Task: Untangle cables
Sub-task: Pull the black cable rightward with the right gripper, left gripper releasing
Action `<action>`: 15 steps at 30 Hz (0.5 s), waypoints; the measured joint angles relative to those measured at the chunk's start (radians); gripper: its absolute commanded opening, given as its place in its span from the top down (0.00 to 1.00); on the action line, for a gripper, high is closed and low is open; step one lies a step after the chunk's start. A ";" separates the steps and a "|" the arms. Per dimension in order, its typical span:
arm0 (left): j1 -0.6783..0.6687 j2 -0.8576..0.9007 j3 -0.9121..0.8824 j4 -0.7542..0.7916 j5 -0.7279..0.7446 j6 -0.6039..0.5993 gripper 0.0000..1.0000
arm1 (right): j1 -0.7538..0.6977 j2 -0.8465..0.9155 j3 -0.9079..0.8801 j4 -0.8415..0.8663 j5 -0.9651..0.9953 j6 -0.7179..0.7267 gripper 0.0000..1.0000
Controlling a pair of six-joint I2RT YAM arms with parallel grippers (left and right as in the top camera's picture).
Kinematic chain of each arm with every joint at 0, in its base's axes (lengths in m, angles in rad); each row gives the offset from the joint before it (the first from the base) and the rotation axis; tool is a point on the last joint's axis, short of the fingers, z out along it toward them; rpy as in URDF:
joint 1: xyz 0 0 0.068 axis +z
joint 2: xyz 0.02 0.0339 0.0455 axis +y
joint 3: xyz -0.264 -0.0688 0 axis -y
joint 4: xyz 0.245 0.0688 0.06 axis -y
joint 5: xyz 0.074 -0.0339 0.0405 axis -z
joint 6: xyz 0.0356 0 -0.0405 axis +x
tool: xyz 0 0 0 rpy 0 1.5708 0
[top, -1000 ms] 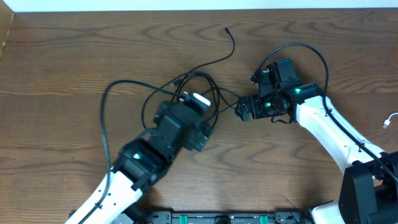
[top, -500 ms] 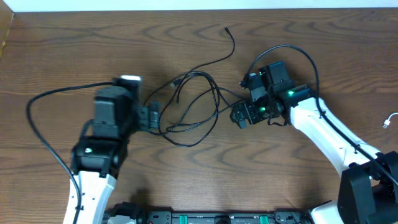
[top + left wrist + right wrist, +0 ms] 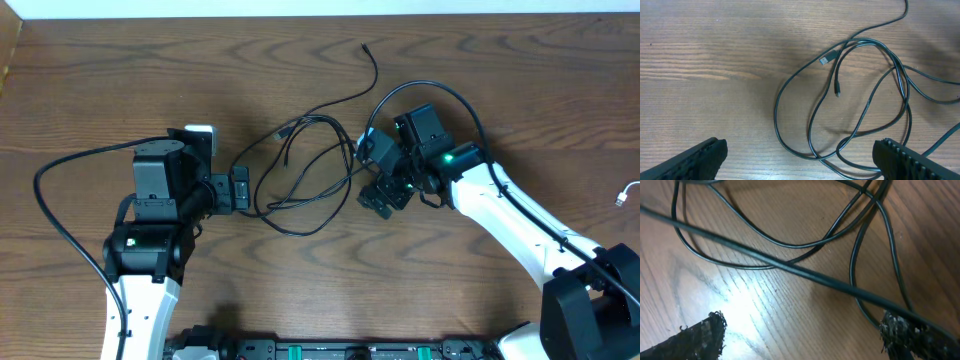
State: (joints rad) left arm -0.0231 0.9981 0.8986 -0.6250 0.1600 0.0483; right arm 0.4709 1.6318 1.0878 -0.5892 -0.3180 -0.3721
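The black cables (image 3: 300, 175) lie in a loose tangle of loops at the middle of the table. One thin end (image 3: 365, 46) trails to the far side, and a plug (image 3: 283, 132) lies on top of the loops. My left gripper (image 3: 240, 188) is open and empty at the tangle's left edge. In the left wrist view the loops (image 3: 860, 115) and a silver plug (image 3: 825, 60) lie ahead of the open jaws (image 3: 800, 165). My right gripper (image 3: 377, 176) is open at the tangle's right edge. In the right wrist view, cords (image 3: 790, 267) cross just ahead of its jaws (image 3: 800, 335). A white cable (image 3: 628, 193) lies at the far right.
The wooden table (image 3: 120, 90) runs to a pale far edge. The left arm's own thick black cable (image 3: 60, 170) arcs out to the left. A dark rail (image 3: 340, 350) lines the near edge.
My left arm swung from over the tangle out to its left side and settled there. My right gripper moved left toward the tangle and turned.
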 measured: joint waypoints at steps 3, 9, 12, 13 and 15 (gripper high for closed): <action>0.000 0.000 0.000 0.000 0.001 0.000 0.02 | 0.007 0.000 0.000 -0.019 0.000 -0.059 0.04; 0.000 0.000 0.000 0.000 0.003 0.000 0.02 | 0.050 0.000 0.000 -0.113 0.027 -0.125 0.05; 0.000 0.000 0.000 0.000 0.004 0.000 0.02 | 0.077 0.000 0.000 -0.146 0.087 -0.138 0.06; 0.000 0.000 0.000 0.000 0.004 0.000 0.02 | 0.085 0.000 0.000 -0.156 0.109 -0.140 0.06; 0.000 0.000 0.000 0.000 0.004 0.000 0.02 | 0.104 0.000 0.000 -0.169 0.153 -0.144 0.06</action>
State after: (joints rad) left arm -0.0231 0.9981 0.8986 -0.6254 0.1642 0.0483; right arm 0.5751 1.6318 1.0874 -0.7586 -0.1646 -0.5163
